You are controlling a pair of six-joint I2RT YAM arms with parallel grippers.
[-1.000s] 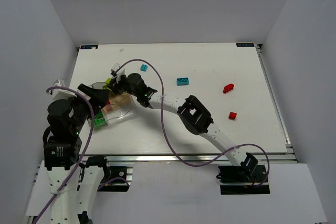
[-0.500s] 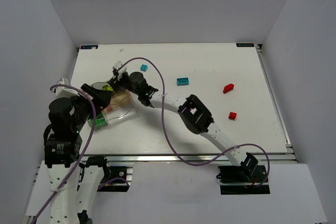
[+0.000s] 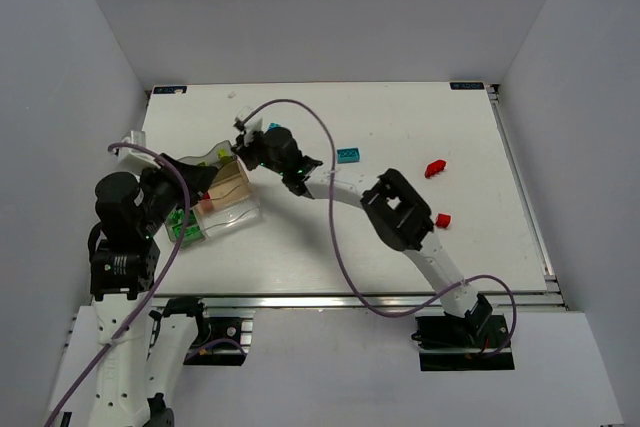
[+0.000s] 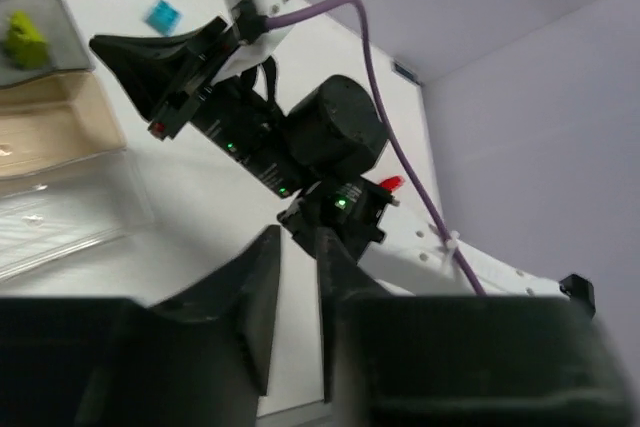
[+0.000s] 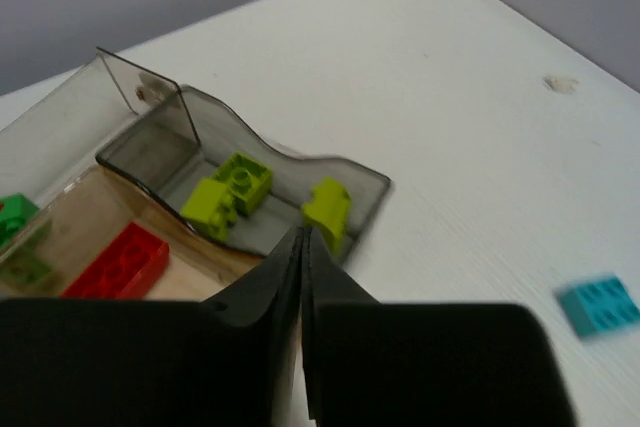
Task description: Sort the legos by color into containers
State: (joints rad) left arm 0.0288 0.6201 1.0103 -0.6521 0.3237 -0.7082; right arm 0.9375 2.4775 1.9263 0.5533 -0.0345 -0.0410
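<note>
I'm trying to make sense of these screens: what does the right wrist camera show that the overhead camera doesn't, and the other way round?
Only the right wrist view: three lime bricks in the smoky compartment of the clear tray and a red brick in the compartment beside it, seen close up past the shut right pincer.

Only the overhead view: the left arm, the right arm, two loose red bricks on the table's right side, and a larger cyan brick.

Both: the tray and, apparently, the same small cyan brick near it.

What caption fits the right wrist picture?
Shut right pincer near the tray of lime legos and a red brick; cyan brick outside.
</note>
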